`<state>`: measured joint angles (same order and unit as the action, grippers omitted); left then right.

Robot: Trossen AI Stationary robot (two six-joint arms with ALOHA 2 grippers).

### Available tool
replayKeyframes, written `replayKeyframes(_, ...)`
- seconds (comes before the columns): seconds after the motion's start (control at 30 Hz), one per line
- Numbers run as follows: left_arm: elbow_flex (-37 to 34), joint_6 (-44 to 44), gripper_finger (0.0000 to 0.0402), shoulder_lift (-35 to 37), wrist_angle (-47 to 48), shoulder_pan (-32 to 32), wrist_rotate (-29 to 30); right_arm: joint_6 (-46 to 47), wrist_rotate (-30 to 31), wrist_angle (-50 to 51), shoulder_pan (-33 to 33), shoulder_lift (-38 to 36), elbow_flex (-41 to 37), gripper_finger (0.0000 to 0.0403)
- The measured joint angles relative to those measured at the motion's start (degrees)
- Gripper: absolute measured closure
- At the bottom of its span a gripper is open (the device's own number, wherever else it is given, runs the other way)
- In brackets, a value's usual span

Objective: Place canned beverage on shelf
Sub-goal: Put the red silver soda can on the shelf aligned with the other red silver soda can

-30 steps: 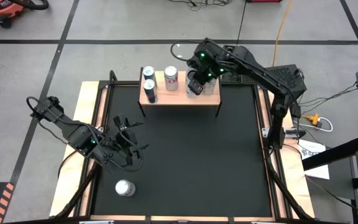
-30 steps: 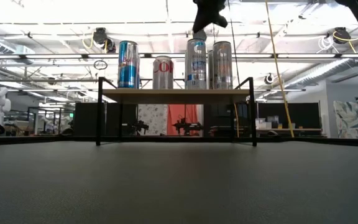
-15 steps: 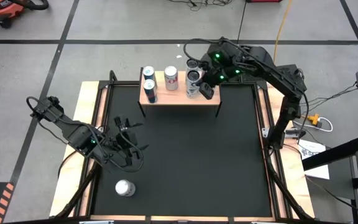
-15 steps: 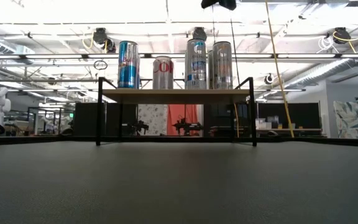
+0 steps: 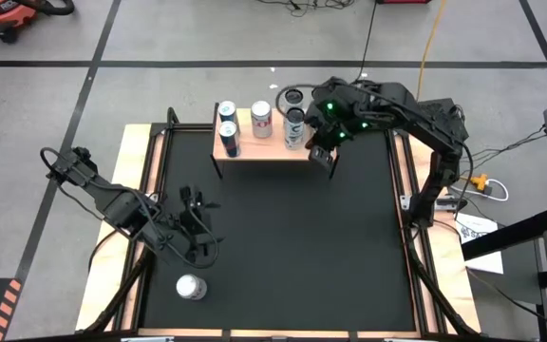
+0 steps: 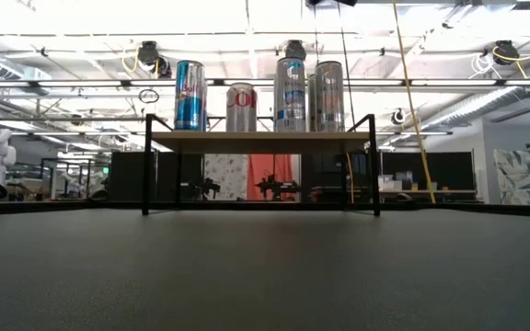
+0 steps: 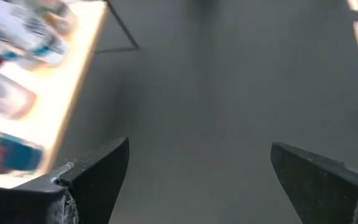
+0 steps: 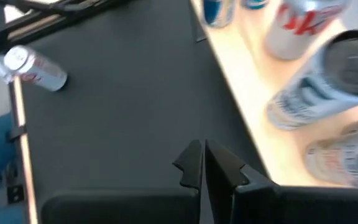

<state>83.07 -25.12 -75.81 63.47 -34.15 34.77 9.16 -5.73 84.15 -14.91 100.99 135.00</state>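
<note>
Shelf at table's far edge, long axis left–right, carries upright cans: two blue Red Bull cans, white-red Coke can, four tall silver cans.

Right gripper clenched, empty, over shelf's right end.

Left gripper spread, empty, near upright can – well apart from shelf.

Pale wood shelf, glossy metal cans
</note>
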Motion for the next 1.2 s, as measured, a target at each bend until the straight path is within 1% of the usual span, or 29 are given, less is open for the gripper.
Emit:
replayKeyframes(0.1, 0.0, -0.04, 0.0008, 0.0, 0.02, 0.0, -3.03, 0.06, 0.68, 1.28, 2.19, 0.0, 0.0, 0.0403)
replayKeyframes(0.27, 0.0, -3.03, 0.0008, 0.0, 0.02, 0.0, -3.3, 3.3, 10.26, 5.5, 6.78, 0.02, 0.0, 0.0403)
replayKeyframes(0.33, 0.0, -3.48, 0.0008, 0.0, 0.02, 0.0, -4.66, 4.9, 13.07, 5.9, 8.91, 0.02, 0.0, 0.0403)
replayKeyframes(0.53, 0.0, -3.86, 0.0008, 0.0, 0.01, 0.0, -9.42, 8.5, 13.57, 5.86, 15.9, -0.42, 0.0, 0.0403)
replayKeyframes(0.7, 0.0, -4.55, 0.0008, 0.0, 0.02, 0.0, -9.88, 10.24, 13.57, 5.87, 21.8, -0.37, 0.0, 0.0403)
replayKeyframes(0.87, 0.0, -6.03, 0.0008, 0.0, 0.0, 0.0, -11.29, 12.92, 13.61, 5.87, 26.02, -0.37, 0.0, 0.0403)
replayKeyframes(0.97, 0.0, -6.13, 0.0008, 0.0, 0.0, 0.0, -14.3, 14.16, 13.68, 5.87, 27.85, -0.37, 0.0, 0.0403)
replayKeyframes(1.03, 0.0, -7.31, 0.0008, 0.0, 0.01, 0.0, -16.56, 14.85, 14.93, 5.87, 28.89, -0.37, 0.0, 0.0403)
replayKeyframes(1.13, 0.0, -10.77, 0.0008, -0.33, 0.04, 0.0, -18.81, 15.89, 18.75, 5.89, 29.93, -0.37, 0.0, 0.0403)
replayKeyframes(1.2, 0.0, -13.35, 0.0008, -0.98, 0.55, -0.1, -21.62, 15.88, 19.64, 5.89, 30.23, -0.37, 0.0, 0.0403)
